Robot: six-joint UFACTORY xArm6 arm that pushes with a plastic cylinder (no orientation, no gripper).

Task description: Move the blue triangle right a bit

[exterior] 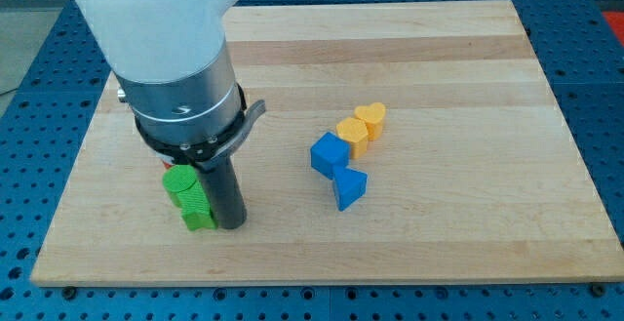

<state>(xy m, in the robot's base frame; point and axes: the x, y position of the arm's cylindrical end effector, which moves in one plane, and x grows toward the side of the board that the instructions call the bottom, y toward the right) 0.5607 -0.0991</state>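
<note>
The blue triangle (pixel 349 187) lies right of the board's middle, touching the lower right of a blue cube-like block (pixel 329 153). My tip (pixel 231 223) rests on the board near the view's lower left, well to the left of the blue triangle. It stands right beside two green blocks (pixel 188 195), which sit against its left side. A yellow hexagonal block (pixel 353 133) and a yellow heart (pixel 371 119) sit just up and right of the blue cube.
The wooden board (pixel 439 67) lies on a blue perforated table. The arm's large white and grey body (pixel 171 48) hides the board's upper left part.
</note>
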